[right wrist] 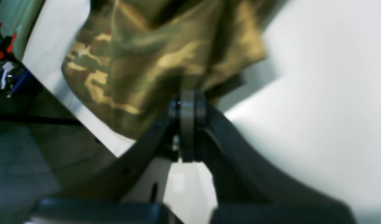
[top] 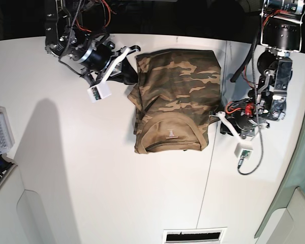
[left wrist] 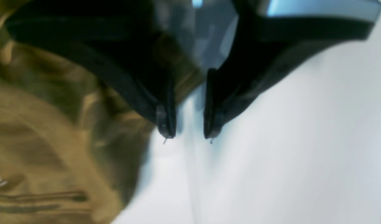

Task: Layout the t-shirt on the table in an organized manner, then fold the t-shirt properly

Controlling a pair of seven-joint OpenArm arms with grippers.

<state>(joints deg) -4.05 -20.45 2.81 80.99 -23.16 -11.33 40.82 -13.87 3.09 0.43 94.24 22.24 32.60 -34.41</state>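
Observation:
The camouflage t-shirt (top: 175, 96) lies partly folded in the middle of the white table (top: 91, 178), its tan collar toward the near edge. My right gripper (top: 131, 76) is at the shirt's far left corner. In the right wrist view it (right wrist: 187, 101) is shut on a bunch of the shirt's fabric (right wrist: 153, 56). My left gripper (top: 217, 116) sits at the shirt's right edge. In the left wrist view its fingertips (left wrist: 189, 135) stand apart over bare table (left wrist: 287, 155) with nothing between them, and the shirt (left wrist: 38, 140) lies just beside one finger.
A small clear plastic box (top: 0, 134) stands at the table's left edge. A thin dark seam (top: 208, 173) runs across the tabletop right of the shirt. A slotted vent (top: 194, 236) sits at the near edge. Beyond the table edge lies dark floor with clutter (right wrist: 3, 71).

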